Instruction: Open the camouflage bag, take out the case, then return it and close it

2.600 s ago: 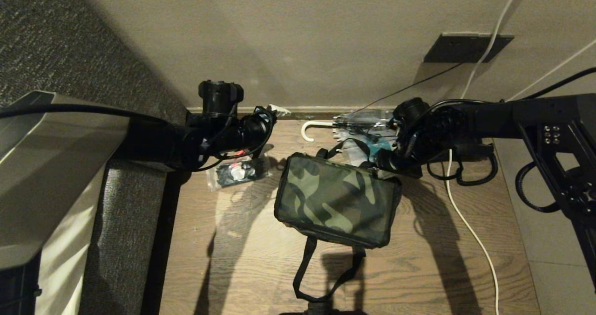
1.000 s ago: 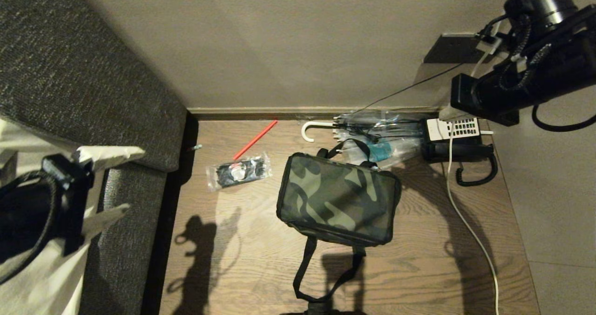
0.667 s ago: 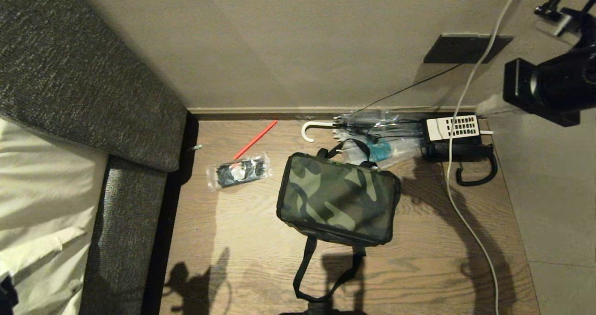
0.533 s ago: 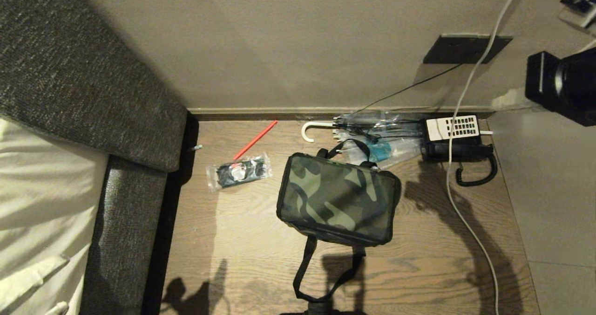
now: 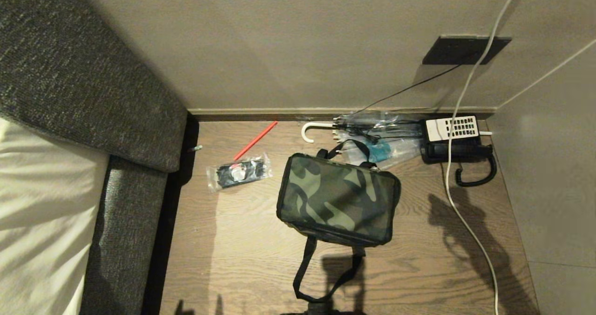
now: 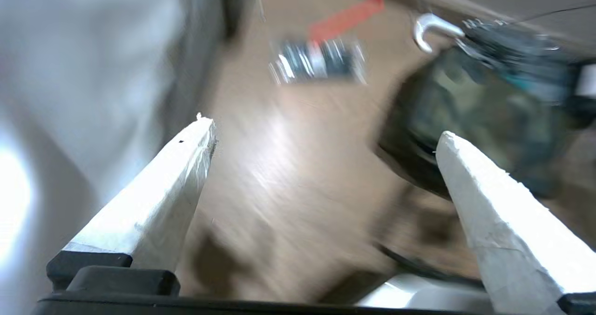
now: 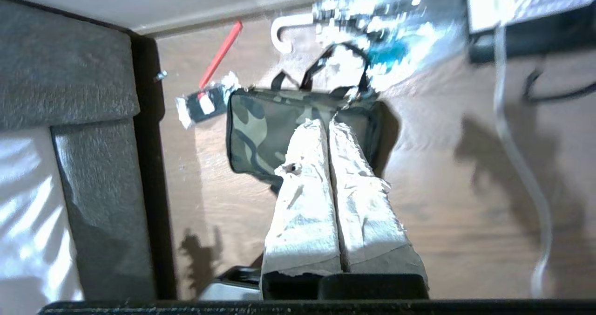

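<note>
Camouflage bag [image 5: 338, 199] closed flat on wooden floor [image 5: 242, 240], contents hidden, left tool [image 6: 326, 133] spread, right tool [image 7: 326, 121] pressed together, both empty

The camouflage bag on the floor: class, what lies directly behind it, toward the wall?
Behind the camouflage bag lies a clear folded umbrella with a white hooked handle. The bag's rear strap overlaps part of it; the bag is closed, hiding its contents.
</note>
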`<state>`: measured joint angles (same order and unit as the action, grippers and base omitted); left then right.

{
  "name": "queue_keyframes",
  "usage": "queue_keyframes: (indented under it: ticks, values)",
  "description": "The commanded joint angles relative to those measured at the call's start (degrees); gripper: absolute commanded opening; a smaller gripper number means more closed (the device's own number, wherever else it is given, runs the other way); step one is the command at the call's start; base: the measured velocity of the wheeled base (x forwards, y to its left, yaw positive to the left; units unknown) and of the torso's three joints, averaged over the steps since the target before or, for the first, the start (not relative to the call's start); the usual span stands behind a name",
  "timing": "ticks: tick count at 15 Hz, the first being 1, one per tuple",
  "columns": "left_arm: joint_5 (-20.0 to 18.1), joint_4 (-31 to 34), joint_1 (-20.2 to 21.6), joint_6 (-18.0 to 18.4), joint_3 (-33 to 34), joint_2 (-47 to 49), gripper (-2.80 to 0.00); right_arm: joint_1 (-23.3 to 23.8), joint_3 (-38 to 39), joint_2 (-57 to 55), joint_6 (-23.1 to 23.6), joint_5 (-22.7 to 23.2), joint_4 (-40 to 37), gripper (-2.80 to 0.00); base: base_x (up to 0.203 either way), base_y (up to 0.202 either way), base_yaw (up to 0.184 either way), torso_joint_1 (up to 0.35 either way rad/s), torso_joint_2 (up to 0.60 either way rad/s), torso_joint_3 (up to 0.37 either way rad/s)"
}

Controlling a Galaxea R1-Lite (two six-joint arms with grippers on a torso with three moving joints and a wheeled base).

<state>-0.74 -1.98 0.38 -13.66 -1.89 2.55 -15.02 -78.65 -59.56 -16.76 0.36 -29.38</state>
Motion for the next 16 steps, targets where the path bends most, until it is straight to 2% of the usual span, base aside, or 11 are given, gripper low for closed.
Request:
queue_keyframes:
  ticks: [1, 2, 3, 5, 14, 16]
  values:
    - [0.40, -2.14, -0.09, 13.39, 1.75, -2.50, 0.00, -0.01, 5.22, 10.32, 2.66, -0.84, -0.52, -2.80, 0.000, 0.000, 0.000, 0.000, 0.00, 0.000]
    - [-0.01, -1.83, -0.10, 18.82, 1.88, -2.48, 0.00, -0.01, 8.51, 13.26, 4.50, -1.43, -0.46, -2.80, 0.000, 0.000, 0.000, 0.000, 0.00, 0.000]
    - [-0.19, -0.82, -0.11, 20.13, 1.94, -2.47, 0.00, -0.01, 11.90, 16.20, 6.03, -1.73, -0.60, -2.80, 0.000, 0.000, 0.000, 0.000, 0.00, 0.000]
    - [0.29, 3.29, -0.13, 13.32, 1.11, -2.50, 0.00, -0.01, 19.06, 21.40, 8.28, -1.96, -0.28, -2.80, 0.000, 0.000, 0.000, 0.000, 0.00, 0.000]
    - [0.30, 4.00, -0.11, 14.19, 0.92, -2.55, 0.00, 0.20, 38.93, 41.13, 9.06, -2.62, -0.89, -2.80, 0.000, 0.000, 0.000, 0.000, 0.00, 0.000]
    - [0.30, 4.00, -0.11, 14.19, 0.92, -2.55, 0.00, 2.26, 45.58, 43.19, 8.43, -4.55, -1.10, -2.80, 0.000, 0.000, 0.000, 0.000, 0.00, 0.000]
